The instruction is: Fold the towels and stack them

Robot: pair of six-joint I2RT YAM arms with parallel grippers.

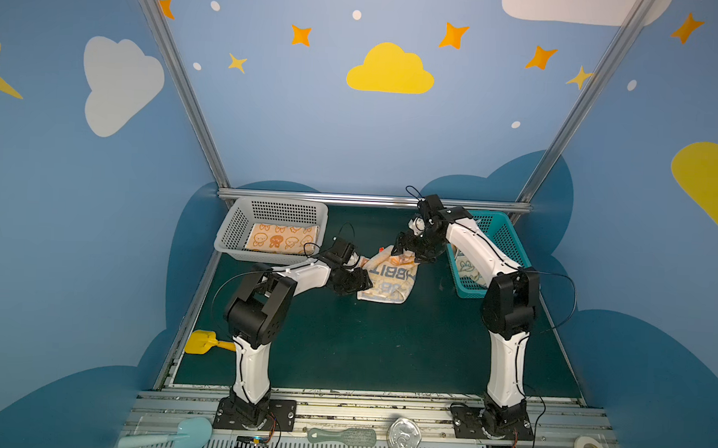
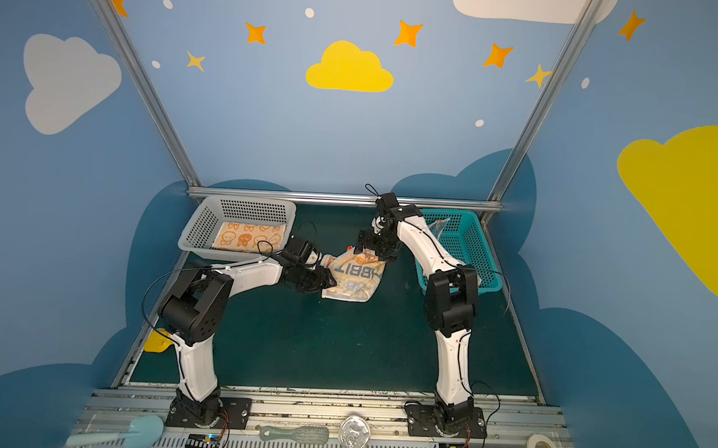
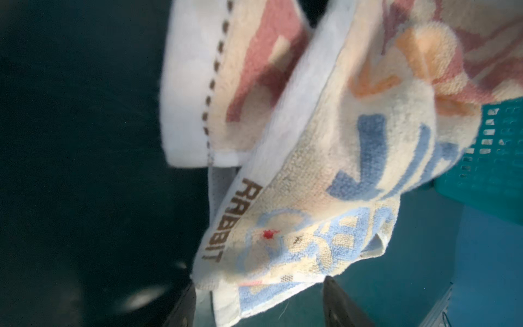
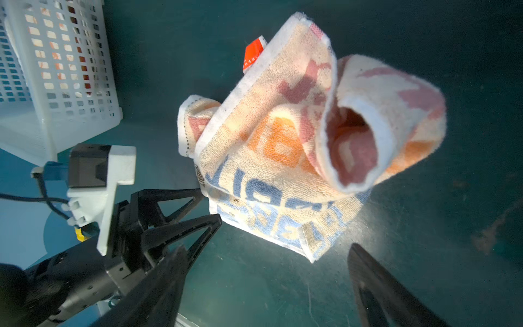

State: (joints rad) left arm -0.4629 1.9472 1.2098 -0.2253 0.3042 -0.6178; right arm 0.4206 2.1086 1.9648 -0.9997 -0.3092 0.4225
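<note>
Top views, both: RABBIT towel (image 1: 390, 278), crumpled, on the green table (image 1: 364, 350) just past centre toward 12 o'clock. Its lettering is partly folded under, and only some letters are legible.
Left gripper (image 1: 365, 281): at the towel's 9 o'clock edge, fingertips hard to separate from the cloth.
Right gripper (image 1: 410, 254): over the towel's 1 o'clock corner, tips hidden beneath its own wrist.
Left wrist view: blurred. Two fingers, cut off by the frame, stand spread with a towel corner between them. Whether either pad touches the cloth cannot be told.
Right wrist view: own fingers spread wide with nothing between them, the towel beyond the tips. Red label (image 4: 253, 53) at one hem, print unreadable.
Orange bunny towel (image 1: 279, 238): flat in the grey basket (image 1: 232, 232), 10 o'clock.
Blue-cream towel (image 1: 467, 268): in the teal basket (image 1: 511, 236), 2 o'clock, mostly hidden behind the right arm.
</note>
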